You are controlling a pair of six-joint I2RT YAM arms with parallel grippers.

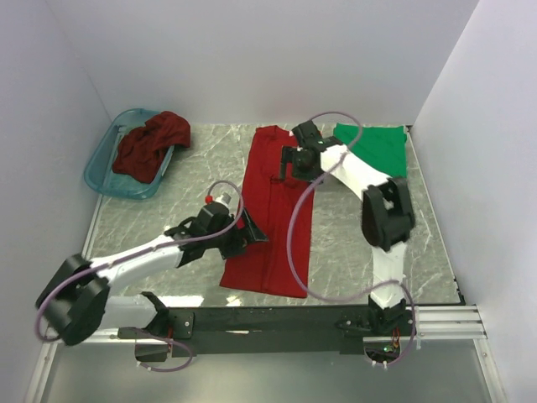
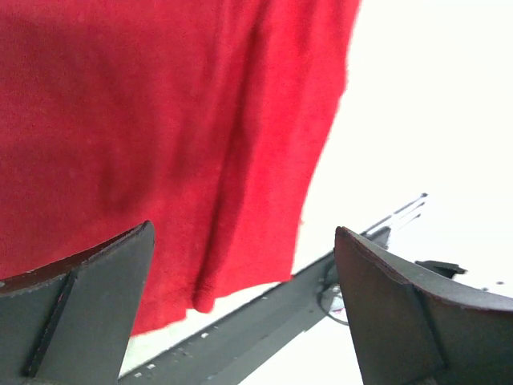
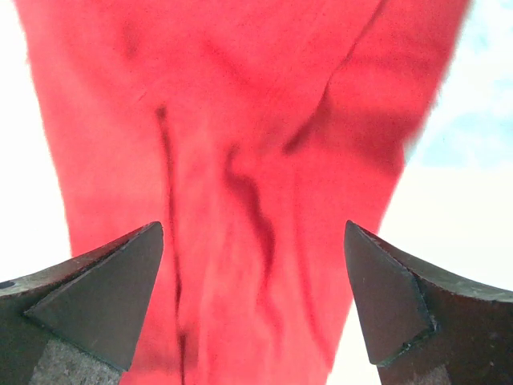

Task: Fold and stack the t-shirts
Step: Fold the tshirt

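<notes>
White walls, marbled tabletop [image 1: 344,243]. Red t-shirt [image 1: 273,218] lies mid-tabletop as a long strip running from far edge toward near edge. Green t-shirt [image 1: 377,147] sits flat at far right corner, maroon t-shirt [image 1: 151,143] heaped in basket [image 1: 99,172] at far left corner. Left tool [image 1: 242,238] and right tool [image 1: 289,161] are both released, holding nothing. Wrist views show that and top view can't; only top view shows the other shirts. Risk: a pinch catching one layer only, so the strip bunches or skews.

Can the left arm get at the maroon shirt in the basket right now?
Probably yes: the maroon shirt spills over the open basket, uncovered, on that arm's side; the left gripper is open and empty.
</notes>
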